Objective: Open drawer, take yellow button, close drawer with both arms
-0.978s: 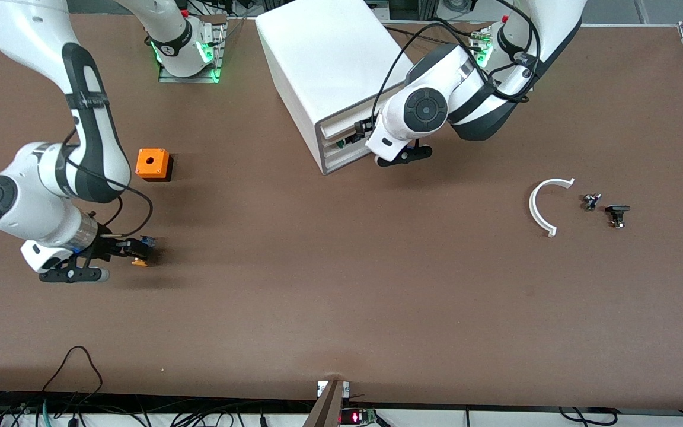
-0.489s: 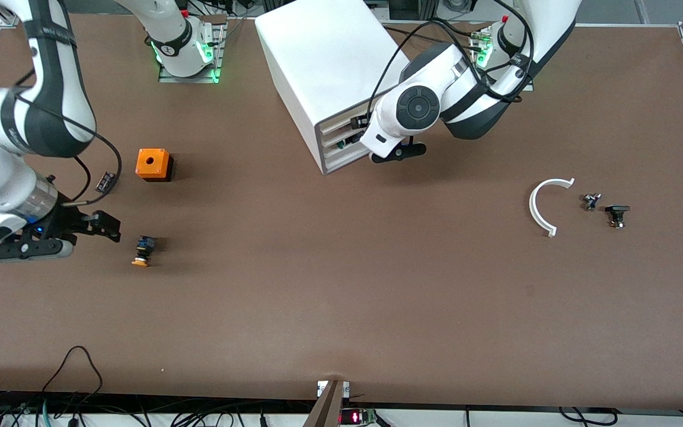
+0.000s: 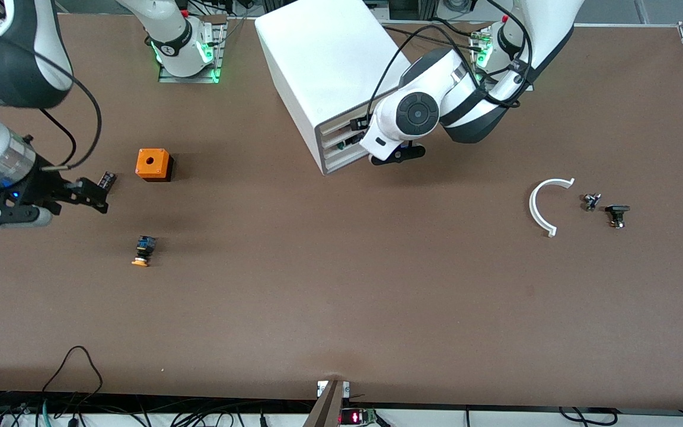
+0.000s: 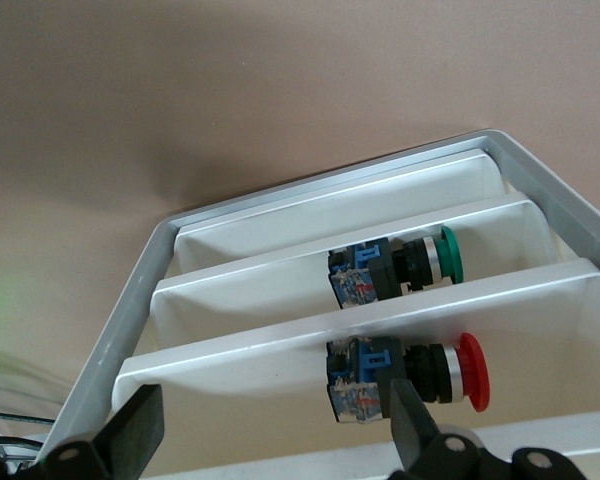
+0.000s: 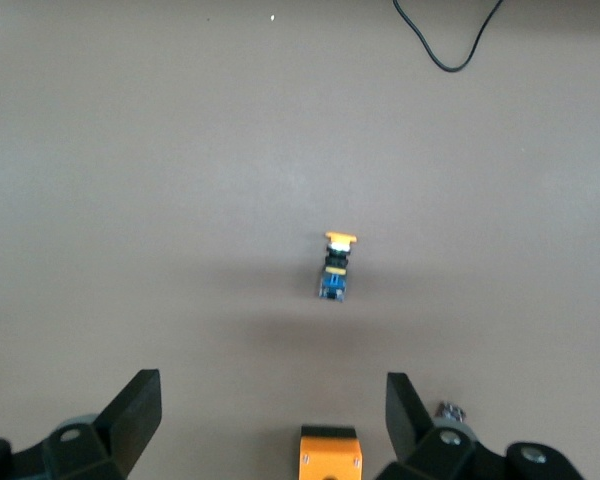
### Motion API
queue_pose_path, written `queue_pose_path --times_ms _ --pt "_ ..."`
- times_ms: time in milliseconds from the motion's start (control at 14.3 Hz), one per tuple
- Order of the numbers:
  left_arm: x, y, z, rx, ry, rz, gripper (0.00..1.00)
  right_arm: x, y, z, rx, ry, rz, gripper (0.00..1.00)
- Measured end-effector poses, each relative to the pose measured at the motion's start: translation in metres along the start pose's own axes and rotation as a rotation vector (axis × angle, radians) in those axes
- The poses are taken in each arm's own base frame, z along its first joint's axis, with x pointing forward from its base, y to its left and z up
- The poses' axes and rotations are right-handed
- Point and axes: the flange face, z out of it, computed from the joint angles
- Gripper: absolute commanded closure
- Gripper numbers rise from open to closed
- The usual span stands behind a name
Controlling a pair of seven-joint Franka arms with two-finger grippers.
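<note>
The button [image 3: 141,250] lies on its side on the table, nearer the front camera than the orange cube; it also shows in the right wrist view [image 5: 335,265]. My right gripper [image 3: 101,193] is open and empty, up over the table beside the orange cube, its black fingers [image 5: 140,405] spread wide. My left gripper [image 3: 350,133] is open at the front of the white cabinet [image 3: 324,65]. Its fingers [image 4: 135,435] straddle the top drawer [image 4: 280,345], whose front lies close to the grey frame.
The orange cube [image 3: 153,164] sits toward the right arm's end. A red-capped button [image 4: 410,375] lies in the top drawer and a green-capped one [image 4: 400,265] in the drawer below. A white arc [image 3: 546,204] and two small dark parts [image 3: 617,214] lie toward the left arm's end.
My right gripper let go of the button on the table, then rose and drew away toward the orange cube. My left hand stayed at the cabinet front.
</note>
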Motion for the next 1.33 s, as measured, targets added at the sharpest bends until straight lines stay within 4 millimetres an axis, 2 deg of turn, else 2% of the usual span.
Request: queue_pose_path --times_ms 140,210,349,629,769,978,1188,1328 --pt "0.001 0.001 -0.008 -0.013 0.007 0.000 0.00 -0.010 0.003 -0.023 0.003 0.012 0.005 0.01" --pt "0.004 0.001 -0.018 -0.029 0.015 -0.004 0.00 -0.013 0.004 -0.033 0.003 0.024 0.007 0.01" --pt "0.014 -0.005 -0.051 -0.062 0.049 -0.013 0.00 -0.019 0.002 -0.049 0.004 0.038 0.003 0.01" --pt "0.044 -0.044 -0.137 0.012 0.250 0.034 0.00 -0.040 0.001 -0.070 0.005 -0.018 0.005 0.01" --pt "0.060 -0.072 -0.180 0.026 0.315 0.116 0.00 -0.044 0.001 -0.082 0.005 -0.030 0.004 0.01" --pt "0.093 -0.134 -0.237 -0.002 0.369 0.251 0.00 -0.045 0.001 -0.097 0.005 -0.033 0.005 0.01" --pt "0.112 -0.190 -0.274 0.000 0.389 0.360 0.00 -0.045 -0.004 -0.099 0.005 -0.031 -0.004 0.01" --pt "0.113 -0.215 -0.296 0.019 0.414 0.409 0.00 -0.045 -0.012 -0.100 0.006 -0.028 -0.018 0.01"
